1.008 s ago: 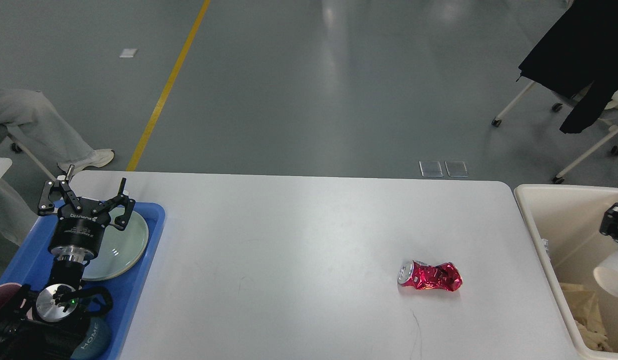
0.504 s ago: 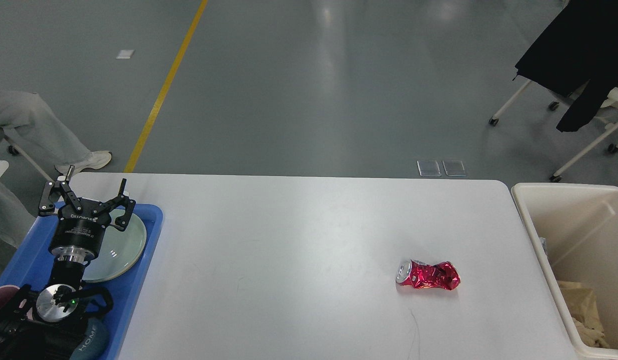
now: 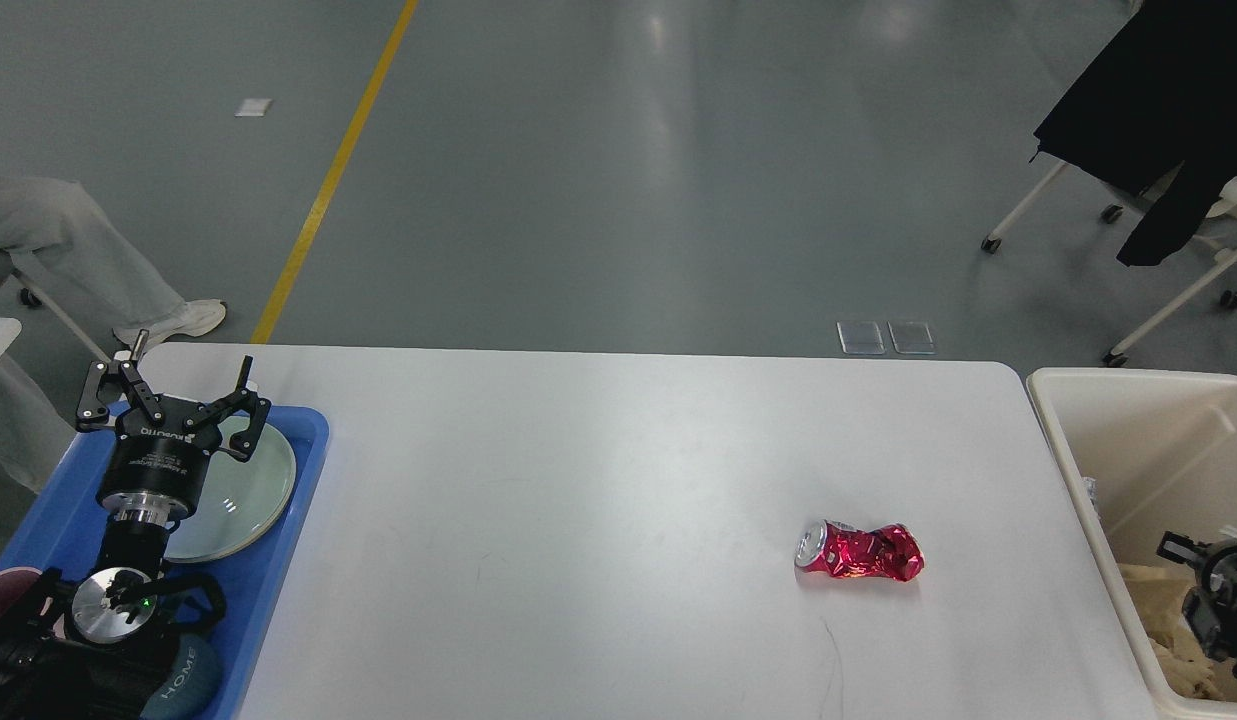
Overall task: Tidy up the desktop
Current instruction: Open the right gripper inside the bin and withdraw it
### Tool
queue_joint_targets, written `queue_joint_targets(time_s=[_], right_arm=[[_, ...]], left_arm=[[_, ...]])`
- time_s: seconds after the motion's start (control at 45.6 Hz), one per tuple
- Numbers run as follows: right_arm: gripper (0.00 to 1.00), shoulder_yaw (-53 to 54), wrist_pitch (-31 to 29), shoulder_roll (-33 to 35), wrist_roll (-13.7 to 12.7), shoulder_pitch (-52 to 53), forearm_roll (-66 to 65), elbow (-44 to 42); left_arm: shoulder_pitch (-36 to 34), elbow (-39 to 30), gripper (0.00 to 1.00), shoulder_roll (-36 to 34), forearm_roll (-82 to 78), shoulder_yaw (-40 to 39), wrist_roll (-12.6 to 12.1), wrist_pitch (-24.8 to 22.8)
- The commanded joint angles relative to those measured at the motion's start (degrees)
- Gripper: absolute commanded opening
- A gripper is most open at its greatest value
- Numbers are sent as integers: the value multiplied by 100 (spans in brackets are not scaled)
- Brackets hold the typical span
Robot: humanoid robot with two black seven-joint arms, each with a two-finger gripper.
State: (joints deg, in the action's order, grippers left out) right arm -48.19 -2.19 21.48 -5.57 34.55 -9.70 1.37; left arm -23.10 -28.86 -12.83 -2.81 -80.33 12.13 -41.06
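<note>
Filling most of the view: the desktop (image 3: pixel 598 480), a large white tabletop with rounded corners and faint scuffs, seen from above with grey floor (image 3: pixel 618 150) beyond the far edge. Standing just beside the right end: a cream bin (image 3: pixel 1078 440), with crumpled beige paper (image 3: pixel 1168 620) inside at the bottom. Lying on the left end of the white surface: a blue plastic tray (image 3: pixel 298 480), holding a round pale green plate (image 3: pixel 248 490) near the far end and a dark blue cup marked HOME (image 3: pixel 183 675) at the near end. Coming in from the lower left, over the tray: the left arm, ending in the left gripper (image 3: pixel 173 385), fingers spread wide apart, nothing between them, hanging above the far edge of the plate. Showing only partly at the right edge, inside the bin and above the paper: the right gripper (image 3: pixel 1213 590), dark and cut by the frame, so not possible to tell whether the fingers are apart or together. Resting alone on the right half of the tabletop, well apart from tray and bin: a crushed red drink can (image 3: pixel 860 552), lying on the side, silver top end pointing left. Standing on the floor at upper right: a wheeled chair (image 3: pixel 1038 200) with a black garment (image 3: pixel 1148 100) hanging over it.
</note>
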Motion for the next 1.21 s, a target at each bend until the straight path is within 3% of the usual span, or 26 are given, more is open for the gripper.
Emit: queue_joint_targets(time_s=[0.0, 0.723, 0.964, 1.074, 1.184], right_arm=[[100, -6, 368, -3, 3, -10, 30, -5], [100, 3, 596, -65, 3, -142, 30, 30], [100, 196, 509, 453, 3, 122, 13, 118], [100, -207, 508, -195, 12, -194, -619, 399], [100, -235, 631, -188, -6, -142, -656, 303]], left_arm=[[-2, -5, 96, 8, 0, 0, 0, 1], [-2, -5, 96, 0, 0, 0, 0, -7], [-2, -5, 96, 8, 0, 0, 0, -7], [-2, -5, 96, 8, -9, 0, 0, -7], [7, -5, 96, 8, 0, 0, 0, -7]])
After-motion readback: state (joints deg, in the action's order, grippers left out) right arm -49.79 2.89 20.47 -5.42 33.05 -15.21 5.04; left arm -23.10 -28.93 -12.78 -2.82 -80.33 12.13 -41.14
